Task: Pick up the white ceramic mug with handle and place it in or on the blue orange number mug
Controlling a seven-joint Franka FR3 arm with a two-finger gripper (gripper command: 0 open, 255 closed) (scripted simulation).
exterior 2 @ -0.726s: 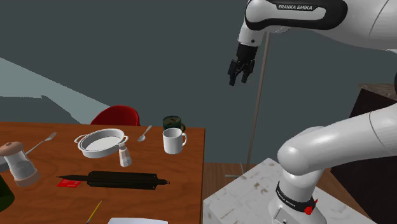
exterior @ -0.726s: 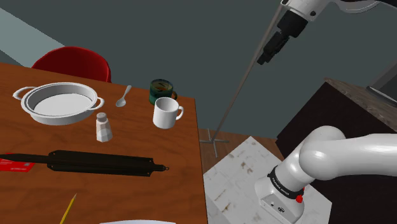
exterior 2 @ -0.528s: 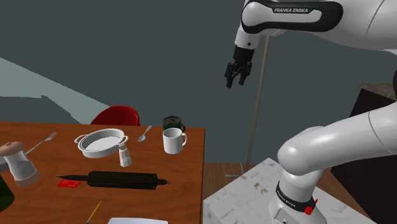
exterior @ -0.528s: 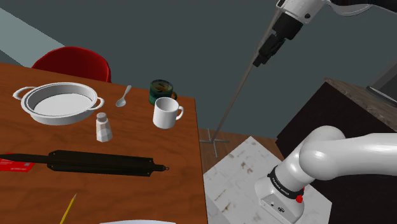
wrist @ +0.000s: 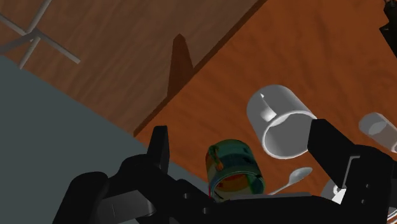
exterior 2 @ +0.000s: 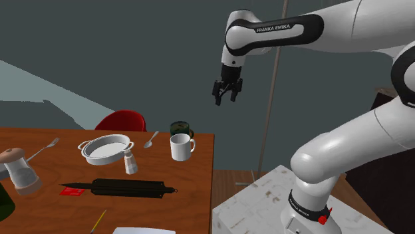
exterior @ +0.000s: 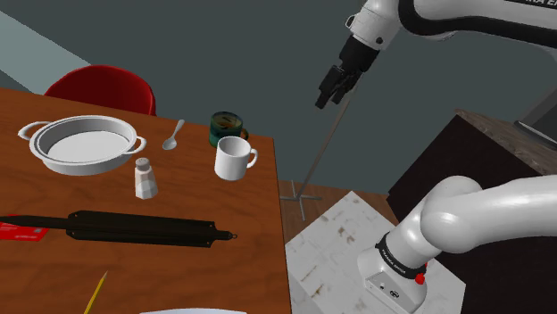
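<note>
White mug point(exterior: 234, 159) point(exterior 2: 180, 147): we see it standing upright near the table's edge, mouth up. In the shoulder view its handle points to 3 o'clock. Nothing touches it.

Mug and gripper: the black gripper point(exterior: 328, 92) point(exterior 2: 224, 96) hangs in the air, well apart from the mug and high above the table edge. In the shoulder view the mug lies at about 8 o'clock from it. In the second exterior view it lies between 7 and 8 o'clock.

Gripper: its two fingers are spread and hold nothing. In the wrist view the gripper point(wrist: 240, 135) looks down on the white mug point(wrist: 280, 121), which shows by one fingertip.

Patterned mug point(exterior: 226, 126) point(exterior 2: 179, 127) point(wrist: 234, 168): dark green with orange and blue markings, upright. It sits just beside the white mug, at about 12 o'clock from it in the shoulder view. We cannot tell whether they touch. In the wrist view it shows between the fingers, untouched.

Spoon point(exterior: 173, 136): lies at 10 o'clock from the white mug in the shoulder view.

Shaker point(exterior: 145, 177): upright, at 8 o'clock from the white mug.

White pan point(exterior: 83, 144): two-handled, at 9 o'clock, beyond the spoon.

Black knife-like tool point(exterior: 143, 227): lies flat at 7 o'clock.

Table point(exterior: 250, 259): reddish-brown wood.

Red chair point(exterior: 100, 89): behind the table's far edge.
</note>
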